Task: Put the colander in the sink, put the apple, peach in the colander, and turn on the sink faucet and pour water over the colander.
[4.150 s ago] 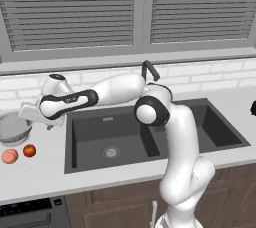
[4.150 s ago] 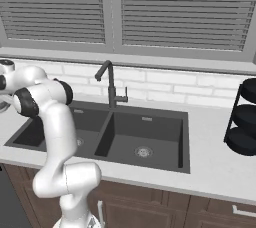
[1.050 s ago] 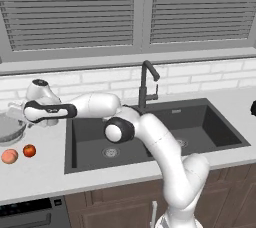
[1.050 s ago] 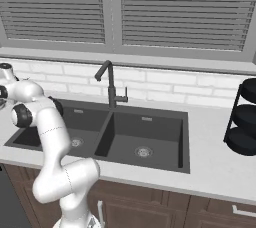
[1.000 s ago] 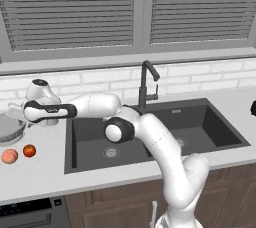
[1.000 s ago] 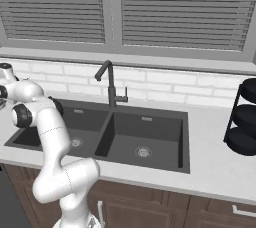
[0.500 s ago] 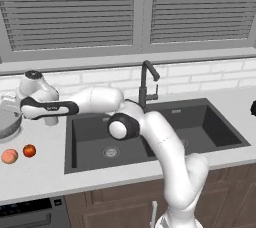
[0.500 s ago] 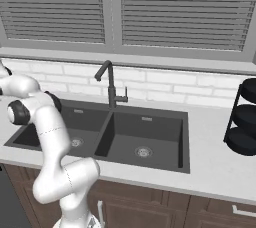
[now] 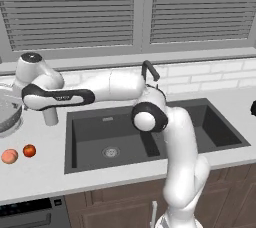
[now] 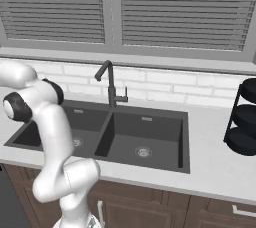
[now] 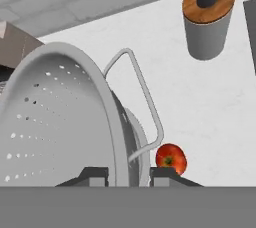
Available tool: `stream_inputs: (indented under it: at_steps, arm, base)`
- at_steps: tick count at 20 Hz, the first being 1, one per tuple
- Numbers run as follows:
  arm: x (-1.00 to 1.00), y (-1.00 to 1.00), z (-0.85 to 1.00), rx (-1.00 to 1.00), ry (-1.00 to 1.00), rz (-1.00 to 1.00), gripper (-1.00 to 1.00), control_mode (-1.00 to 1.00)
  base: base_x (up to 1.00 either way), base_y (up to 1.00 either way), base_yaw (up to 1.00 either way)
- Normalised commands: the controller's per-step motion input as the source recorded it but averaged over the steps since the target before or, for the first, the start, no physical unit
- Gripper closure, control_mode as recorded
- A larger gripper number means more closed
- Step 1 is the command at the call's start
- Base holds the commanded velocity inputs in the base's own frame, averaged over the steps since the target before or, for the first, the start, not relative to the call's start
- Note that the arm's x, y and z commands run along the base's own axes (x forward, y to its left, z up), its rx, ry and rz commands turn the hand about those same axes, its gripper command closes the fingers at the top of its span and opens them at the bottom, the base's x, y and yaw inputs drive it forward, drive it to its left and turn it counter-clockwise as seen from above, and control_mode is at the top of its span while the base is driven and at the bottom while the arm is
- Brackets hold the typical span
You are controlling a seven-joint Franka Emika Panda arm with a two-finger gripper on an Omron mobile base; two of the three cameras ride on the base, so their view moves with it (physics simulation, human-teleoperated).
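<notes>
Pincer (image 11: 128, 173) closed, fingers gripping colander (image 11: 65, 122) rim beside handle, just above table left of sink (image 9: 150, 132). I'd judge: keep grip, then carry colander to sink, avoid nudging apple (image 11: 171, 158).

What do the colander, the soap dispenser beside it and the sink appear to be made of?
The colander looks like thin brushed metal: silver-grey, perforated, with a wire loop handle. The soap dispenser seems to have a matte grey body, perhaps ceramic or plastic, under a wood-grained brown top with a dark pump. The sink reads as matte charcoal composite or coated metal; the rendering leaves that open.
</notes>
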Motion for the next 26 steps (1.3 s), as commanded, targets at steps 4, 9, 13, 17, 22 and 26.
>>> stream_inputs:
  at_steps: [4, 9, 13, 17, 22, 26]
  arm:
    - [-0.74, -0.56, 0.71, 0.00, -0.03, 0.00, 1.00, -1.00]
    - [-0.66, -0.86, 0.51, 0.00, -0.03, 0.00, 1.00, -1.00]
    - [-0.39, -0.99, 0.50, 0.00, -0.09, -0.05, 1.00, -1.00]
    - [-0.42, -0.89, 0.34, 0.00, -0.11, -0.10, 1.00, -1.00]
    - [-0.23, -0.82, 0.11, 0.00, -0.02, -0.16, 1.00, -1.00]
    - [0.00, -0.76, 0.01, -0.09, 0.01, -0.26, 1.00, -1.00]
  base:
    - [0.00, 0.00, 0.00]
    - [0.00, 0.00, 0.00]
    - [0.00, 0.00, 0.00]
    - [0.00, 0.00, 0.00]
    - [0.00, 0.00, 0.00]
    - [0.00, 0.00, 0.00]
